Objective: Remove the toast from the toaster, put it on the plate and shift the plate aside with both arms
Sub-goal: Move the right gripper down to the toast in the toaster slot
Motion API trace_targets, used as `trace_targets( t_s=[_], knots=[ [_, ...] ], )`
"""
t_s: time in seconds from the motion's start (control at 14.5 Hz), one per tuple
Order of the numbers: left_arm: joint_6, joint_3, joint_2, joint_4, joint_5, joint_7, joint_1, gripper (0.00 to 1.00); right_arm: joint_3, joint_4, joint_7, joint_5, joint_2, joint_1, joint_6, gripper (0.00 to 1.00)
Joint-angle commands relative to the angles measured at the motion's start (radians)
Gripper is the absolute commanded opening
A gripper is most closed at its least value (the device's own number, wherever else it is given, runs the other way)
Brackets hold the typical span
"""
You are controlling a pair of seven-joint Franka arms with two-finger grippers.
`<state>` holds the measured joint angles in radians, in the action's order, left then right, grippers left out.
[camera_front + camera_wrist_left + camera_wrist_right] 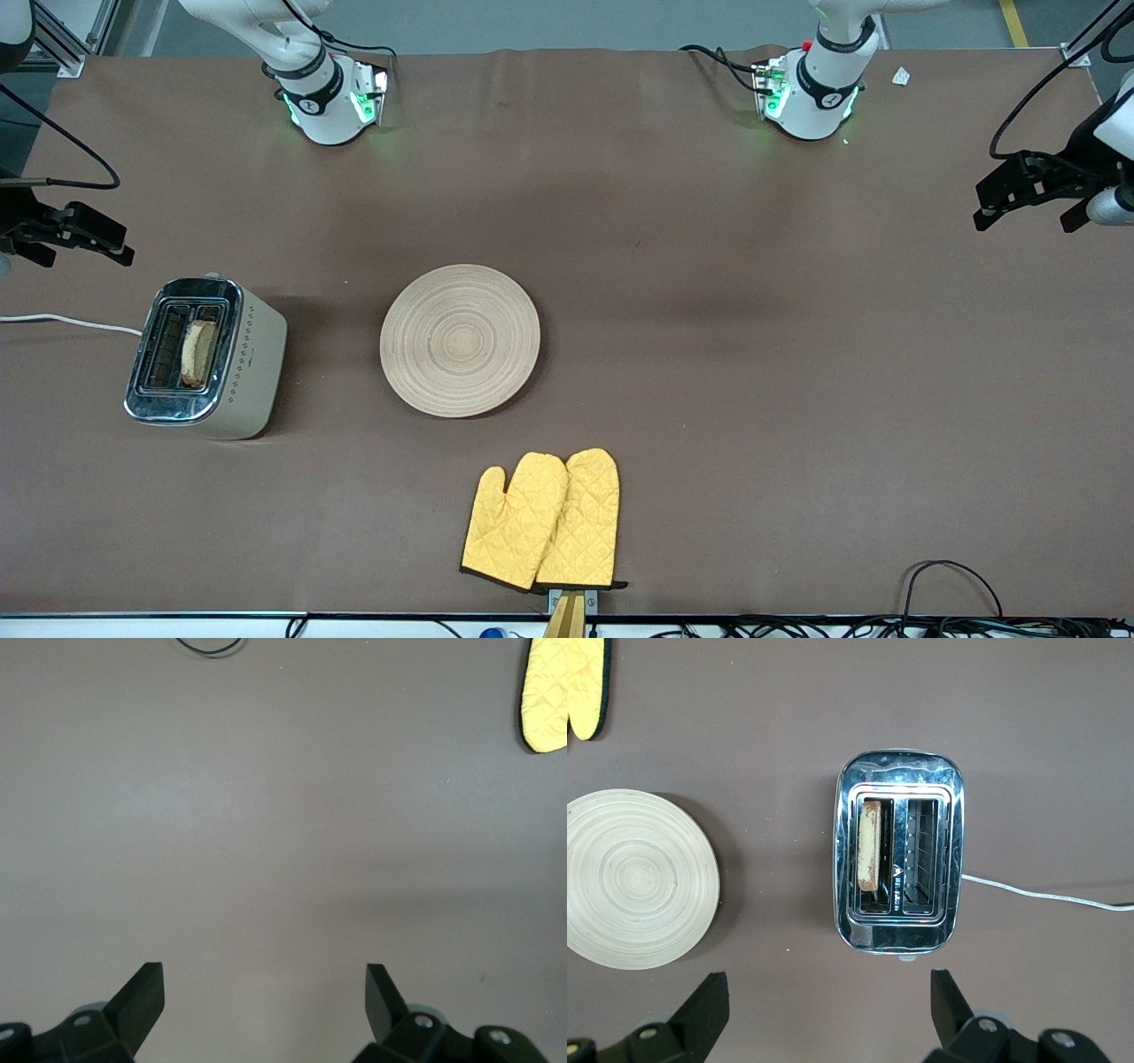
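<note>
The toast [199, 352] stands on edge in one slot of the toaster [239, 363]; it also shows in the right wrist view [870, 857]. The round light-wood plate [461, 339] lies bare on the table beside the toaster, toward the left arm's end, and shows in the right wrist view too [638, 877]. My right gripper [80, 251] is open and empty, up in the air by the table's edge at the right arm's end, next to the toaster [827, 992]. My left gripper [1023, 217] is open and empty over bare table at the left arm's end [264, 988].
Two yellow oven mitts [540, 520] lie nearer the front camera than the plate, at the table's front edge. The toaster's white cord [71, 322] runs off the right arm's end. A black cable loop [952, 580] lies near the front edge.
</note>
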<state>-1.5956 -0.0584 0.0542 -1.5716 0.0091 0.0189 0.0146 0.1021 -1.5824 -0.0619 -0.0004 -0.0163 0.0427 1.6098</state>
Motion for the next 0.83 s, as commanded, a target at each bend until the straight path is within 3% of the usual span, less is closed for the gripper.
trace_targets(
  t_s=[0.0, 0.35, 0.76],
  knots=[
    [0.009, -0.004, 0.006, 0.010, 0.037, 0.015, 0.004, 1.00, -0.002, -0.030, -0.010, -0.007, 0.030, -0.003, 0.010, 1.00],
    [0.014, -0.003, -0.002, 0.018, 0.037, 0.009, 0.005, 1.00, 0.001, -0.044, -0.007, -0.007, 0.026, -0.010, 0.028, 1.00],
    [0.014, -0.004, -0.004, 0.016, 0.037, 0.009, 0.002, 1.00, 0.002, -0.211, -0.001, -0.007, -0.103, -0.047, 0.326, 1.00]
  ],
)
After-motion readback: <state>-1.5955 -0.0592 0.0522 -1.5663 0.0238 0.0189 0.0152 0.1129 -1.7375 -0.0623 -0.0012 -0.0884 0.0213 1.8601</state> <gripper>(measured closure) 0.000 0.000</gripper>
